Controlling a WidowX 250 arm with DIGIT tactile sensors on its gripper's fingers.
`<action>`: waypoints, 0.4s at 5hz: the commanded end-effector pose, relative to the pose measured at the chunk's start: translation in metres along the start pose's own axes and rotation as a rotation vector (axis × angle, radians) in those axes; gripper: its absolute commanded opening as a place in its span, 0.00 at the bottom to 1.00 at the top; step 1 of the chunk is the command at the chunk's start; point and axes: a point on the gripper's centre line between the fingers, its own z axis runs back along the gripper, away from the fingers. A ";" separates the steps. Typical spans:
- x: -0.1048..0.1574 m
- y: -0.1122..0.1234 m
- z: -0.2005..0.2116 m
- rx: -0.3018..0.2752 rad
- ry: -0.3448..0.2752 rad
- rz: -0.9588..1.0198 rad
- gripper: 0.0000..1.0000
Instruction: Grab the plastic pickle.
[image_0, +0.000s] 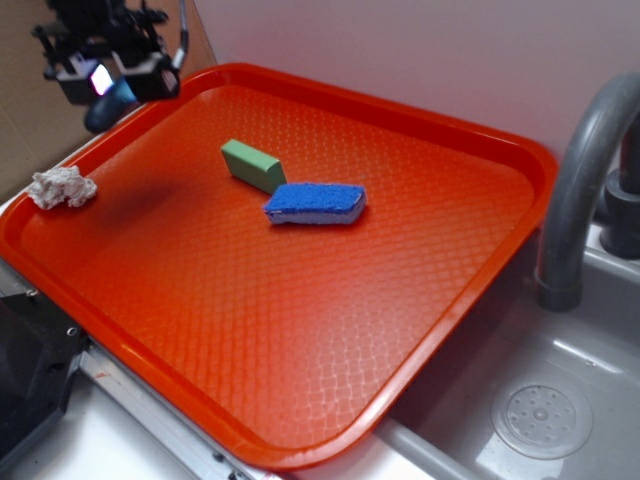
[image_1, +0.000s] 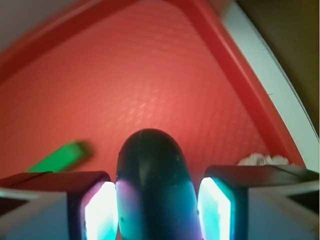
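- Glowing fingertips (image_1: 102, 212) of the end effector (image_1: 156, 210) press both flanks of the plastic pickle (image_1: 152, 185), a dark blue-grey oval filling the foreground of the wrist view
- Seen from the exterior camera, the end effector (image_0: 112, 88) hangs above the far left corner of the orange tray (image_0: 300, 300), the pickle's rounded end (image_0: 108, 105) poking out below it, clear of the tray surface
- Light green block (image_0: 254, 164) lies near the tray's middle, with a blue sponge (image_0: 315, 203) just beside it, toward the sink (image_0: 560, 400)
- Crumpled white scrap (image_0: 62, 186) sits at the tray's left rim
- Grey tap (image_0: 580, 170) arches over the sink at right
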 end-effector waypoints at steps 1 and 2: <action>-0.053 -0.041 0.068 -0.140 0.014 -0.168 0.00; -0.072 -0.047 0.077 -0.184 -0.053 -0.163 0.00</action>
